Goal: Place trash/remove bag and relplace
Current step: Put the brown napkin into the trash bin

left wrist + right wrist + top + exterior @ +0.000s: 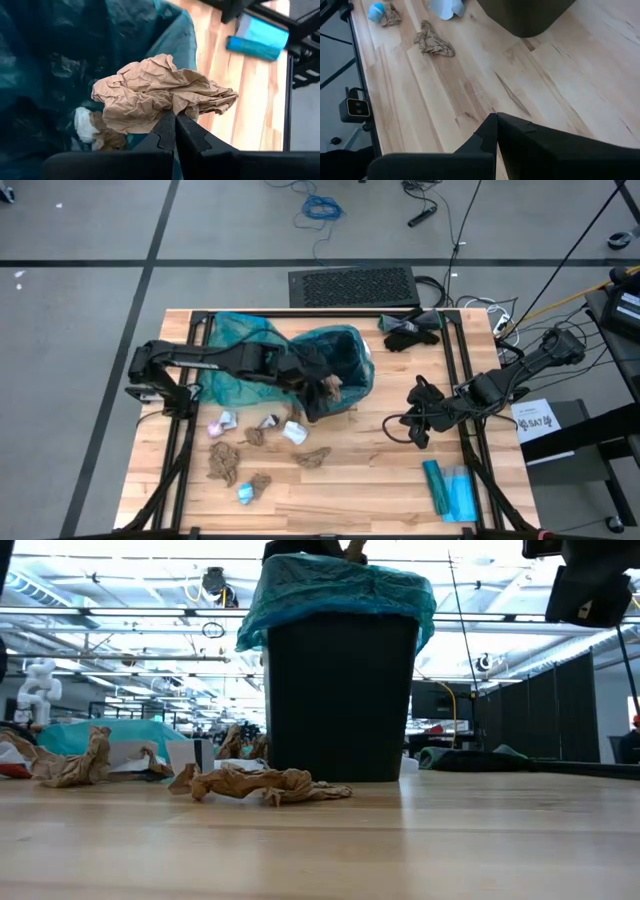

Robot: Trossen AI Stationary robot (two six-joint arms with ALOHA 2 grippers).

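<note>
The wooden table point(380, 470) has its widest bare stretch in the middle and toward the near edge, between the scattered paper on the left side and the right arm. The black bin point(340, 690), lined with a teal bag point(335, 585), stands toward the far side, left of centre.

The left arm reaches across from the left edge, its gripper point(174, 116) poised over the bin's open mouth with the fingers pinched together on a crumpled brown paper wad point(160, 92); inside the bag below it lie more brown and white scraps. The right gripper point(496, 116) hangs over bare wood on the right side, fingers shut on nothing.

The rest of the trash point(262, 435) lies on the table left of and in front of the bin: brown wads, a white one just beside the bin's foot, a pale-blue one point(245, 494) nearest the front edge. A flat blue-teal packet point(450, 490) lies near the front right corner, and a black cloth point(410, 332) at the far edge, right of the bin.
</note>
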